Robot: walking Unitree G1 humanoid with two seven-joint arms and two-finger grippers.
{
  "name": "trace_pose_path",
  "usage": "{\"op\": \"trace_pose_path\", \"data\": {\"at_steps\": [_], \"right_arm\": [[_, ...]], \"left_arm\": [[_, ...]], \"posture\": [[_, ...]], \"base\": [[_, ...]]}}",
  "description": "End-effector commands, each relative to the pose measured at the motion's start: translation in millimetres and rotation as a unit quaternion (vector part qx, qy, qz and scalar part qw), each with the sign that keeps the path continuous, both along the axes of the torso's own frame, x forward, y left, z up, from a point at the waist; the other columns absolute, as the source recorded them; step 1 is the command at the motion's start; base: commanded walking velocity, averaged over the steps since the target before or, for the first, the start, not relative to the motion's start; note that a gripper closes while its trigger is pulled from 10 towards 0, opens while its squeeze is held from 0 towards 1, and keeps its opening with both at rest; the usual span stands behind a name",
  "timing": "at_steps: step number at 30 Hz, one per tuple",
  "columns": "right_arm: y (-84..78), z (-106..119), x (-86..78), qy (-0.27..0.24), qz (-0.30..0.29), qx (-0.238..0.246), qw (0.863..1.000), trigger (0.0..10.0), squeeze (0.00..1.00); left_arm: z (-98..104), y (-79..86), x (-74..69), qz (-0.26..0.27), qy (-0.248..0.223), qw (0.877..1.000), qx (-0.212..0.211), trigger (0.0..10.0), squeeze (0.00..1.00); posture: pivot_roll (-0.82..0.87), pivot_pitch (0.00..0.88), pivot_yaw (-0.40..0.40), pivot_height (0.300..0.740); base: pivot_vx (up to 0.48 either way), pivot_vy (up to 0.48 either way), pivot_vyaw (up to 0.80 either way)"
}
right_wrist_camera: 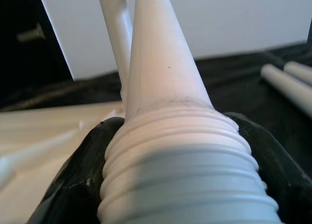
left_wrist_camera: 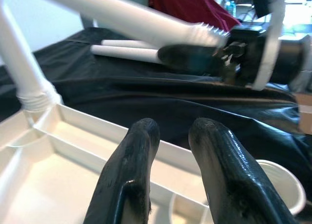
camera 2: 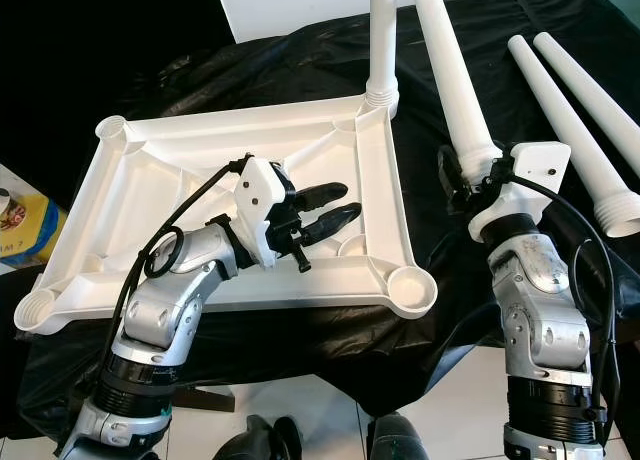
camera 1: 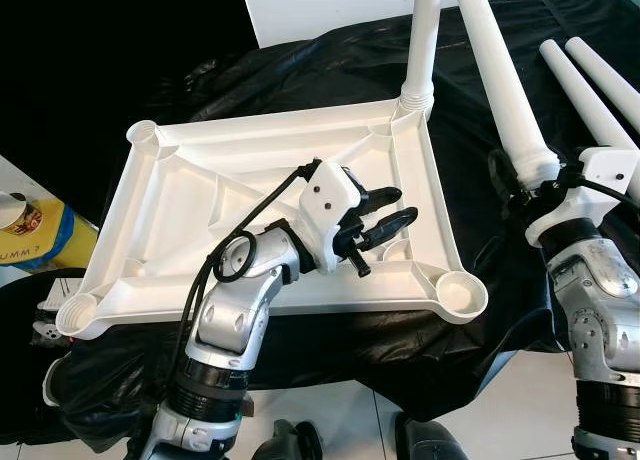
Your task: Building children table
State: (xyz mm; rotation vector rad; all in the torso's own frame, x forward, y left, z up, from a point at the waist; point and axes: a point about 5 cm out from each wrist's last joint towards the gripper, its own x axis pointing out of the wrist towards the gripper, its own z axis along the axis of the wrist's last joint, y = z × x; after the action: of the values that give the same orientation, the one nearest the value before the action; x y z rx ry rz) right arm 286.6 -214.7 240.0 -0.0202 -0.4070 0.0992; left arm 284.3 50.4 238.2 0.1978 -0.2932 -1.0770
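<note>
**Second leg held beside the near-right socket**

Head views: The upturned tabletop lies on the black sheet. One fitted leg stands in its far-right corner. Your right gripper is clamped on the second leg near its threaded end, right of the tabletop. Two spare legs lie at far right. The near-right socket is empty.

Left wrist view: Your left gripper hovers over the tabletop's right rim, fingers slightly parted, holding nothing.

Right wrist view: The black fingers wrap the leg's ribbed thread.

Risk: A tilted leg is likely to cross-thread or skid off the socket. With the tabletop unbraced, twisting may slide it on the slick sheet. Swinging the leg could strike the fitted one.
</note>
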Motion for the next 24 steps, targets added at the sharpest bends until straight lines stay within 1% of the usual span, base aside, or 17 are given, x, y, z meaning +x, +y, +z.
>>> {"op": "trace_pose_path", "data": {"at_steps": [1, 2, 5, 7, 11, 12, 13, 17, 20, 21, 22, 23, 24], "right_arm": [[8.4, 21, -7.1, -0.067, 0.018, -0.007, 0.998, 10.0, 0.00], [13.9, 32, -11.1, -0.100, 0.034, 0.004, 0.994, 10.0, 0.00], [15.2, 35, -12.2, -0.110, 0.038, 0.008, 0.993, 10.0, 0.00], [21.5, 50, -17.0, -0.147, 0.048, 0.004, 0.988, 10.0, 0.00], [31.7, 71, -23.7, -0.197, 0.062, -0.005, 0.978, 10.0, 0.00], [31.7, 71, -23.7, -0.197, 0.062, -0.005, 0.978, 10.0, 0.00], [34.4, 78, -26.2, -0.213, 0.064, -0.007, 0.975, 10.0, 0.00], [36.9, 83, -28.0, -0.223, 0.069, -0.010, 0.972, 10.0, 0.00], [44.4, 84, -31.7, -0.232, 0.087, -0.027, 0.968, 10.0, 0.00], [44.4, 84, -31.7, -0.232, 0.087, -0.027, 0.968, 10.0, 0.00], [46.6, 81, -32.1, -0.227, 0.095, -0.030, 0.969, 10.0, 0.00], [46.6, 81, -32.1, -0.227, 0.095, -0.030, 0.969, 10.0, 0.00], [49.4, 74, -31.9, -0.213, 0.106, -0.037, 0.970, 10.0, 0.00]], "left_arm": [[1, 7.6, 7.1, 0.038, 0.006, 0.999, -0.015, 10.0, 0.00], [4, 10.0, 10.3, 0.038, 0.006, 0.999, -0.016, 10.0, 0.00], [5, 10.6, 11.2, 0.037, 0.006, 0.999, -0.017, 10.0, 0.00], [8, 13.1, 15.9, 0.039, 0.011, 0.999, -0.022, 10.0, 0.00], [15, 16.2, 22.1, 0.036, 0.017, 0.999, -0.035, 10.0, 0.00], [15, 16.2, 22.1, 0.036, 0.017, 0.999, -0.035, 10.0, 0.00], [17, 17.0, 23.0, 0.032, 0.013, 0.999, -0.035, 10.0, 0.00], [19, 18.2, 24.1, 0.027, 0.017, 0.999, -0.039, 10.0, 0.00], [27, 22.9, 26.0, 0.002, 0.036, 0.997, -0.074, 10.0, 0.00], [27, 22.9, 26.0, 0.002, 0.036, 0.997, -0.074, 10.0, 0.00], [31, 25.1, 25.2, -0.014, 0.046, 0.994, -0.094, 10.0, 1.00], [31, 25.1, 25.2, -0.014, 0.046, 0.994, -0.094, 10.0, 1.00], [39, 28.1, 23.8, -0.037, 0.058, 0.989, -0.129, 10.0, 1.00]], "posture": [[-0.18, 0.176, 0.098, 0.740], [-0.18, 0.175, 0.102, 0.740], [-0.18, 0.175, 0.102, 0.740], [-0.19, 0.173, 0.112, 0.740], [-0.19, 0.172, 0.121, 0.740], [-0.19, 0.172, 0.121, 0.740], [-0.19, 0.171, 0.123, 0.740], [-0.19, 0.170, 0.124, 0.740], [-0.19, 0.171, 0.124, 0.740], [-0.19, 0.171, 0.124, 0.740], [-0.19, 0.172, 0.122, 0.740], [-0.19, 0.172, 0.122, 0.740], [-0.19, 0.170, 0.119, 0.740]], "base": [[0.000, 0.000, 0.00], [0.000, 0.000, 0.00], [0.000, 0.000, 0.00], [0.000, 0.000, 0.00], [0.000, 0.000, 0.00], [0.000, 0.000, 0.00], [0.000, 0.000, 0.00], [0.000, 0.000, 0.00], [0.000, 0.000, 0.00], [0.000, 0.000, 0.00], [0.000, 0.000, 0.00], [0.000, 0.000, 0.00], [0.000, 0.000, 0.00]]}}
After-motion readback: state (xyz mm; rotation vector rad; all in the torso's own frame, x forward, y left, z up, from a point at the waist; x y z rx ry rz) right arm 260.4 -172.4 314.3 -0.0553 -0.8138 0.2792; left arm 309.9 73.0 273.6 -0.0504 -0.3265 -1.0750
